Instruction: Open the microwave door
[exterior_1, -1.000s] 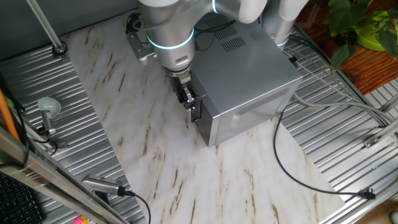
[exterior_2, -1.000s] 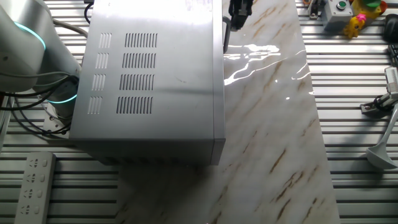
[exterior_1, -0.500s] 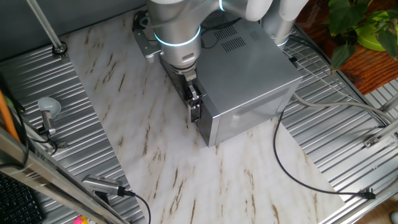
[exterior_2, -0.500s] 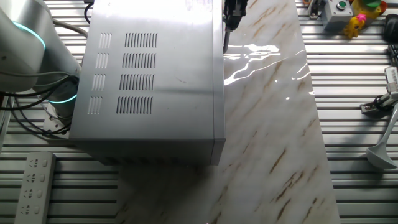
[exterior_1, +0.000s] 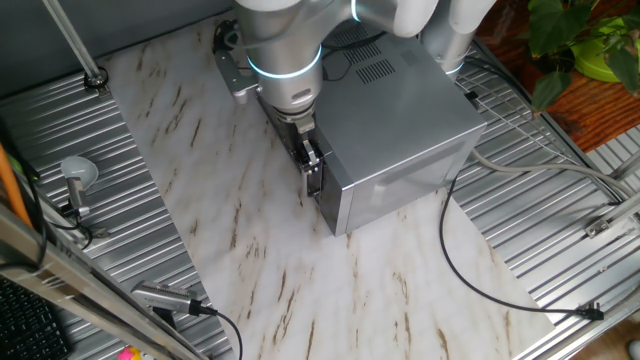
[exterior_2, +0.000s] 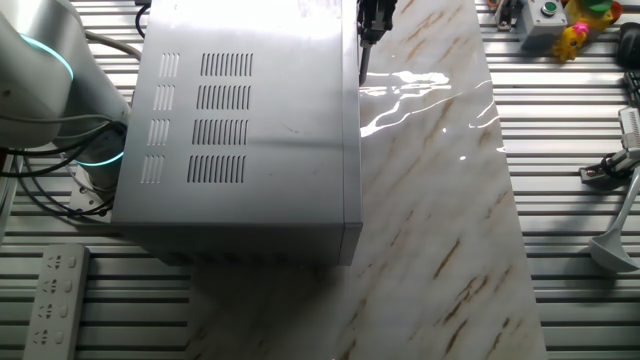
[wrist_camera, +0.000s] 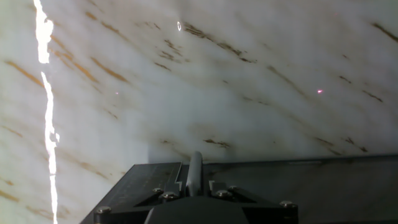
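One fixed view: the microwave (exterior_1: 400, 130) sits toward the back of the marble table (exterior_1: 200, 200), set at an angle, and it's easily the biggest thing around. The gripper (exterior_1: 312, 172) is down at the near-left corner of the box, right on the handle edge of the door (exterior_1: 400, 195). That makes sense, since the handle edge is the free side, so it's the spot to pull from. From here the door looks flush with the body, so I'd say it's not opened yet. Can't see the jaw gap from this angle.

The other fixed view: this one looks down on the vented top. The gripper (exterior_2: 371, 25) pokes in at the top edge of the frame, just past the front face, with the thin silver handle (exterior_2: 361, 60) running along that edge right below it. Most of the hand is cut off, so there's no read on the grasp. The front edge looks straight, which fits a closed door.

Hand view: mostly marble, with the dark door (wrist_camera: 348, 186) low in the frame and the silver handle bar (wrist_camera: 194, 174) dead centre above the gripper's body. Lined up like that, I'd guess the fingers are straddling the bar, but no fingertips show, so I honestly can't tell if it's clamped on the handle or loose.
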